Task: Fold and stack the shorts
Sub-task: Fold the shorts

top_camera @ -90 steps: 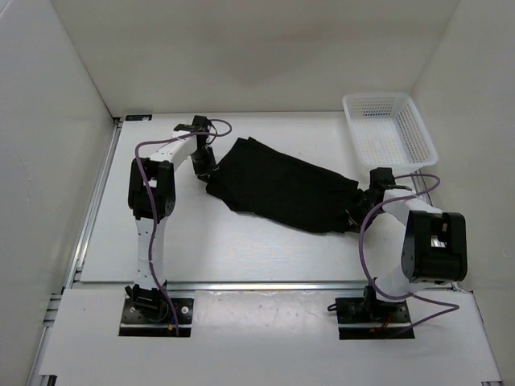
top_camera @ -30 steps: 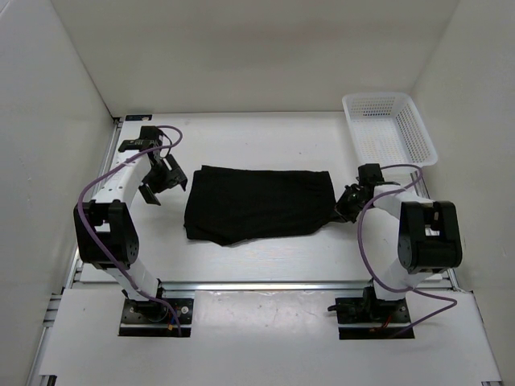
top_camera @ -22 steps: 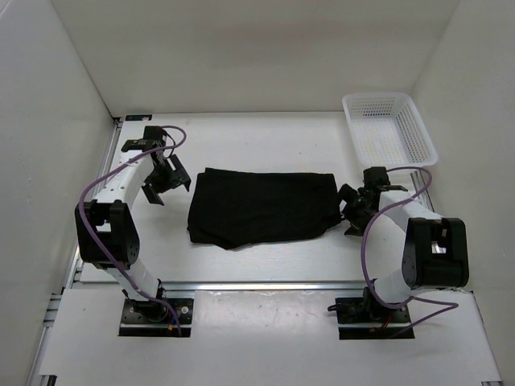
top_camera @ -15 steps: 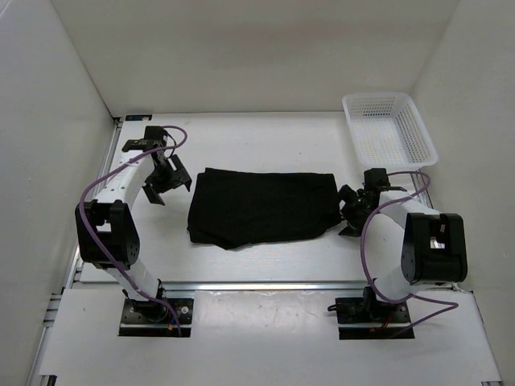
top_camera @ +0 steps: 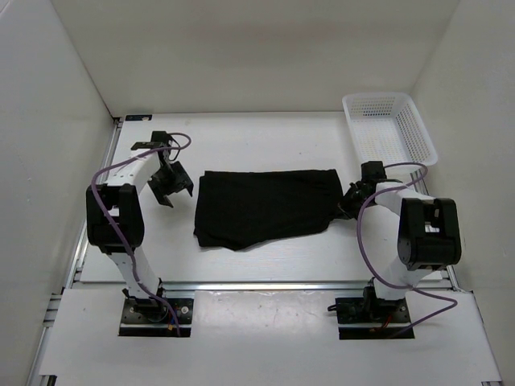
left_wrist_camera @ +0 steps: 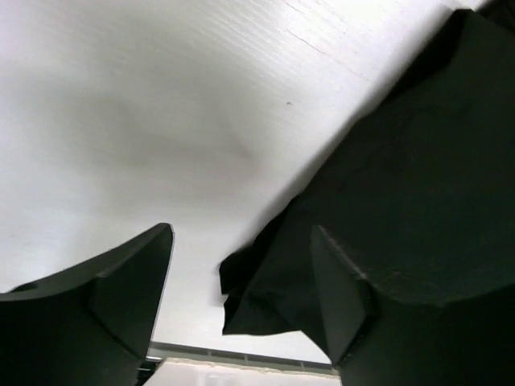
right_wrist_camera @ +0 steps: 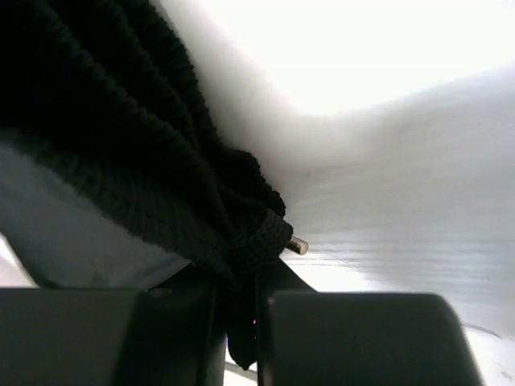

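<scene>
Your shorts [top_camera: 265, 207] lie flat mid-frame on the table [top_camera: 265, 137]. From overhead you can't really read the right tool [top_camera: 352, 201] at their right edge, but its wrist view shows it clenched on a bunched bit of the cloth. The left tool [top_camera: 175, 186] sits just off their left edge; its wrist view shows it spread wide, holding nothing. The white basket [top_camera: 389, 129] is further back, upper right.

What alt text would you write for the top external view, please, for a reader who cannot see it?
Black shorts lie flat in a rough rectangle in the middle of a white table. The right gripper pinches their right edge; the left gripper hangs open just off their left edge. A white mesh basket sits at the far right corner.
</scene>
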Motion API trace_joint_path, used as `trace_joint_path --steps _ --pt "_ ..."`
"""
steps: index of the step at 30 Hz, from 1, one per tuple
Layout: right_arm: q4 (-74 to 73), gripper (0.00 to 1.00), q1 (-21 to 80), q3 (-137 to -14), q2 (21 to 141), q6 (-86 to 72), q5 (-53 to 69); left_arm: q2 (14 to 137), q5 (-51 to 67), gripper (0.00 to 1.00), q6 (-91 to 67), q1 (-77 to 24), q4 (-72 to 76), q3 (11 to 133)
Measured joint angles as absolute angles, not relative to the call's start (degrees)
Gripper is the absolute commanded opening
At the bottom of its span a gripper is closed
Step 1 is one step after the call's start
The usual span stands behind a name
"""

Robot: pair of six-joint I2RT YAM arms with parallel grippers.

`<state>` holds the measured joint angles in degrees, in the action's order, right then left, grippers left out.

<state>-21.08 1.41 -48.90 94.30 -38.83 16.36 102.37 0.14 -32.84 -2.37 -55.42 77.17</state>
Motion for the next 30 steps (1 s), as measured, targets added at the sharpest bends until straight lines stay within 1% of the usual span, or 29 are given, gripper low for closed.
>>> trace_joint_path --steps 4,5,13,17,18,20,21,22,23,30 --pt "-24.93 0.00 1.39 -49.74 91.79 -36.47 12.49 103.83 1.34 0.70 -33.23 -3.68 -53.93 75.92" --pt "-26.37 0.00 1.39 -50.11 90.98 -35.86 11.51 103.83 1.65 0.70 -33.43 -4.16 -53.84 75.40" --pt "-34.57 0.00 2.48 -53.15 83.79 -31.27 4.97 103.83 3.01 0.56 -34.57 -6.55 -52.31 72.03" --pt "-38.46 0.00 6.17 -56.66 81.65 -29.65 0.99 104.92 3.60 0.42 -34.92 -7.29 -51.27 71.99" --pt "-39.31 0.00 7.55 -57.91 81.56 -29.28 0.08 105.51 3.73 0.34 -35.03 -7.49 -50.96 72.01" --pt "-40.97 0.00 11.40 -61.08 81.54 -28.51 -2.33 106.72 3.81 0.23 -35.46 -8.16 -50.50 72.01" --pt "-41.87 0.00 13.63 -62.94 81.73 -28.14 -3.33 107.31 3.97 0.20 -35.59 -8.64 -50.39 72.03" --pt "-42.72 0.00 15.68 -64.75 81.97 -27.92 -4.64 107.77 4.10 0.14 -35.62 -9.17 -50.26 72.05" --pt "-43.42 0.00 18.00 -66.85 82.43 -27.70 -6.02 108.31 4.25 0.11 -35.68 -9.72 -50.26 72.18" --pt "-47.81 0.00 33.04 -80.44 90.39 -26.63 -14.52 111.77 6.26 0.11 -35.64 -12.88 -49.74 75.09"
